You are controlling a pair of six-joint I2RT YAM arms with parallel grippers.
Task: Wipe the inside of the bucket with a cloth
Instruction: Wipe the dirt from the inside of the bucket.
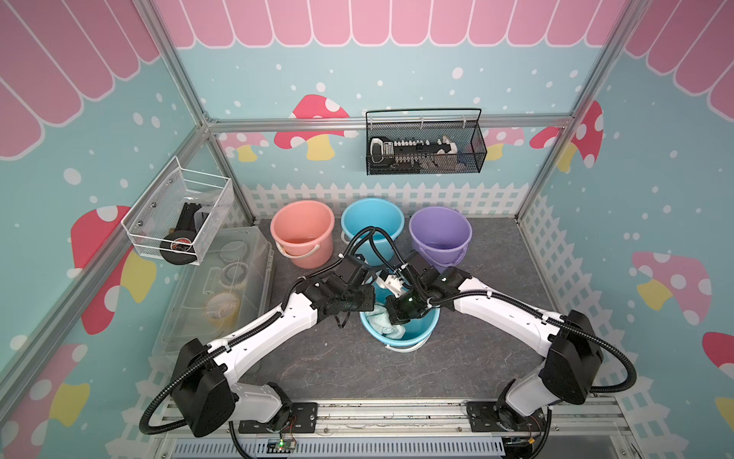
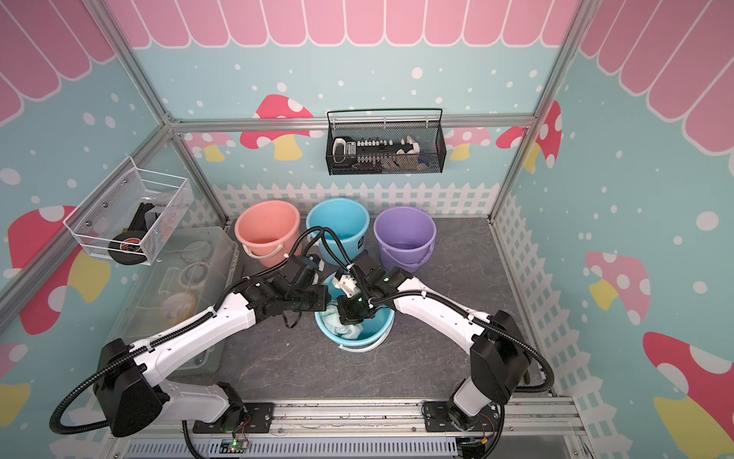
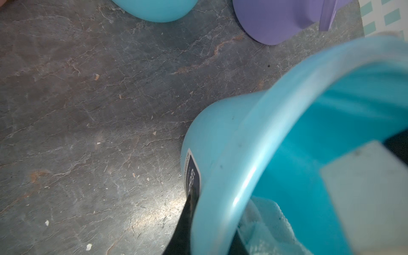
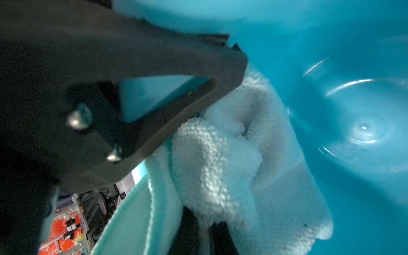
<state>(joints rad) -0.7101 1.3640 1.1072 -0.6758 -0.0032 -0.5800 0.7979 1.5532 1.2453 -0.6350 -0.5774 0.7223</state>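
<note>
A blue bucket (image 1: pixel 415 338) (image 2: pixel 371 336) stands on the grey mat at the front centre. My left gripper (image 3: pixel 212 238) is shut on its left rim (image 3: pixel 254 167), one finger outside the wall and one inside. The pale aqua cloth (image 1: pixel 382 320) (image 4: pixel 220 154) is bunched inside the bucket against the wall. My right gripper (image 4: pixel 205 236) reaches down into the bucket and is shut on a fold of the cloth. Both wrists hide most of the bucket's mouth in both top views. The bucket's bare blue floor (image 4: pixel 362 128) shows beside the cloth.
Three more buckets stand in a row at the back: pink (image 1: pixel 302 232), blue (image 1: pixel 371 220), purple (image 1: pixel 440 234). A clear plastic box (image 1: pixel 222 286) lies along the left side. A white wire basket (image 1: pixel 178 214) and a black mesh basket (image 1: pixel 425 143) hang on the walls.
</note>
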